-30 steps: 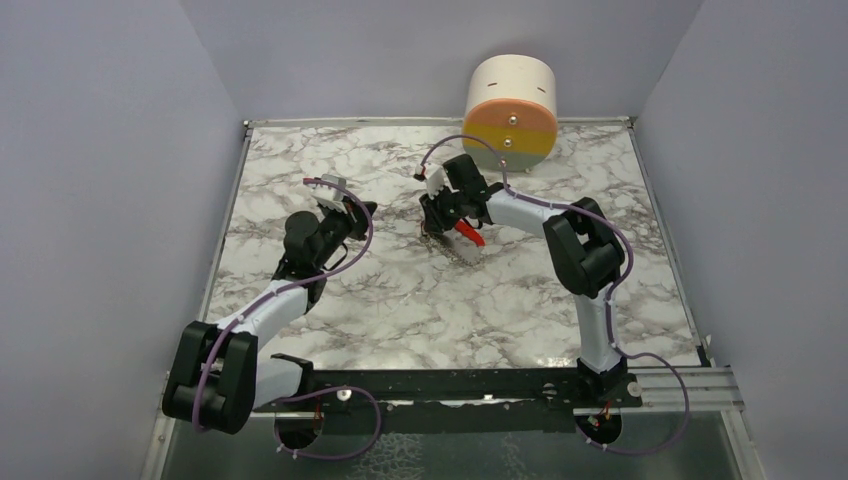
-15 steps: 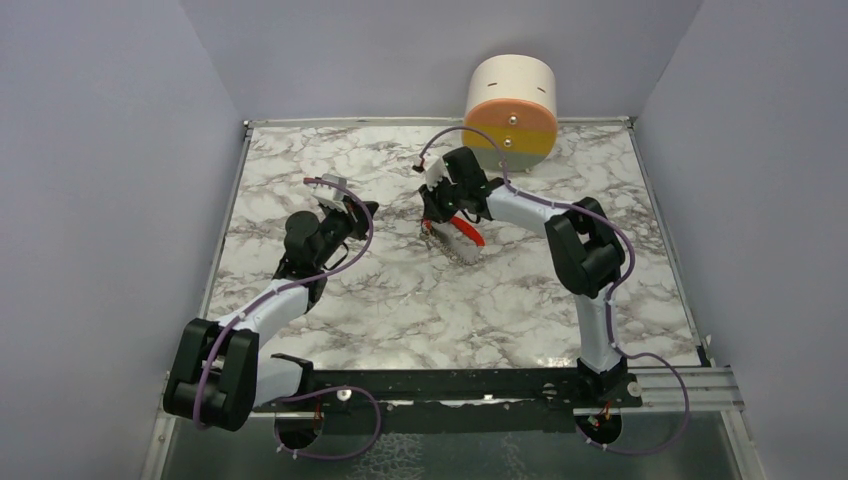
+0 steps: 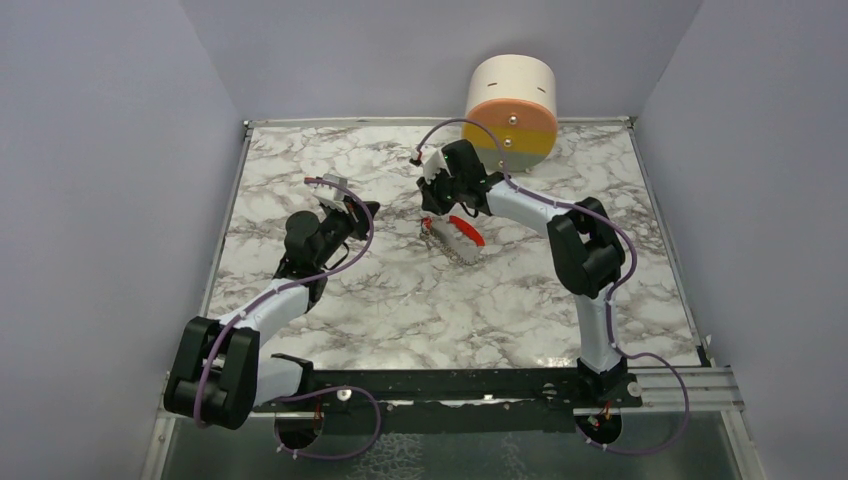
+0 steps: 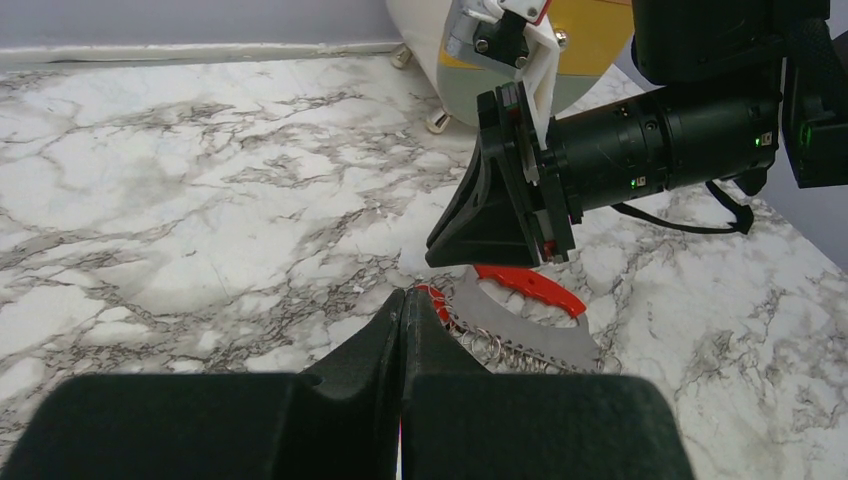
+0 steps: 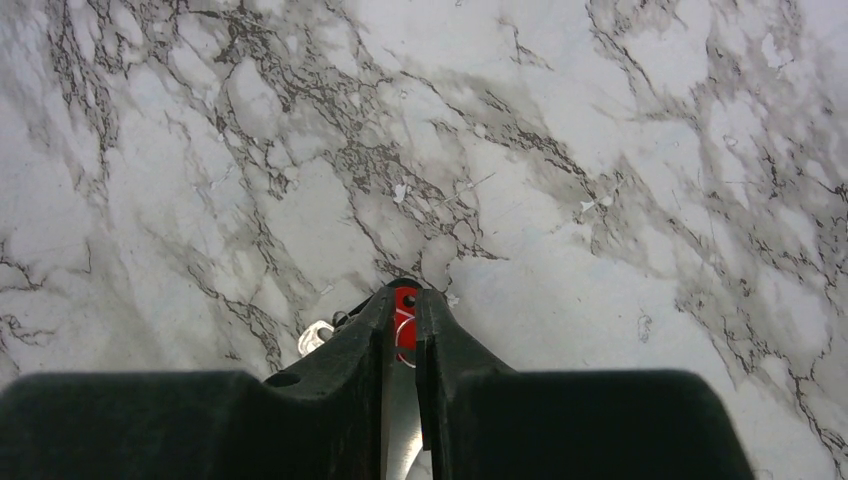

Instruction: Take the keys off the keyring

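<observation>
Two tools work here. Left tool (image 4: 403, 305), bottom centre of its wrist view, is clenched on nothing. Beyond it the keyring (image 4: 515, 320) lies on the bench (image 4: 200, 200), mid-frame. Right tool (image 5: 404, 292) hovers empty over the red-headed key (image 5: 404, 312); risk: shallow grip slips, or the keyring drags along.

Your left gripper (image 4: 403, 300) sat fully closed, fingers pressed flat together, on an arm stretched forward, well above the bench. Your right gripper (image 5: 404, 292) pointed downward from a bent wrist, jaws a slit apart, with nothing between its fingertips.
</observation>
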You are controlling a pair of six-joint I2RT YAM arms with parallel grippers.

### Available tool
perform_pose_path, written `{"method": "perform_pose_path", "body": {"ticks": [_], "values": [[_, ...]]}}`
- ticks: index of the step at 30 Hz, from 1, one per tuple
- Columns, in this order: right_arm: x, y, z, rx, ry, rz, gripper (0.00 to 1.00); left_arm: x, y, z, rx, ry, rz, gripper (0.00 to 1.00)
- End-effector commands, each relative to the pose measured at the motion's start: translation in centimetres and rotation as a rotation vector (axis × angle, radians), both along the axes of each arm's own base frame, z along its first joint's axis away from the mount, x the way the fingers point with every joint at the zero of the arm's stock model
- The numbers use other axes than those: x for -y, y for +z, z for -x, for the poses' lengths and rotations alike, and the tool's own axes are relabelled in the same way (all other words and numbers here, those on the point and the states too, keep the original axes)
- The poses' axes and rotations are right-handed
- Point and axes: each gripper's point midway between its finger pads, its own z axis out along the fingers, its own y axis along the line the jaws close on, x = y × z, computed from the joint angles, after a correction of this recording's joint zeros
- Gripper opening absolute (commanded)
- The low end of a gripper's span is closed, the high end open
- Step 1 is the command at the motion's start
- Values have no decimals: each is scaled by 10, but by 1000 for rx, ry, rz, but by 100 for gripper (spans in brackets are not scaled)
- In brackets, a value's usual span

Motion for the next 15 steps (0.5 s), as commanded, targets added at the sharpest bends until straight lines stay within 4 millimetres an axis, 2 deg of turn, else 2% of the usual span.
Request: {"method": "perform_pose_path", "body": {"ticks": [1,8,15], "values": [[1,-9,-2,-10,8,26,13,4,9,1,32,-25,17,0],[3,-26,10,-69,36,49,15,4,10,1,32,-27,18,0],[12,-24,0,-14,-23,67,15,5,9,2,31,-32,19,0]]}}
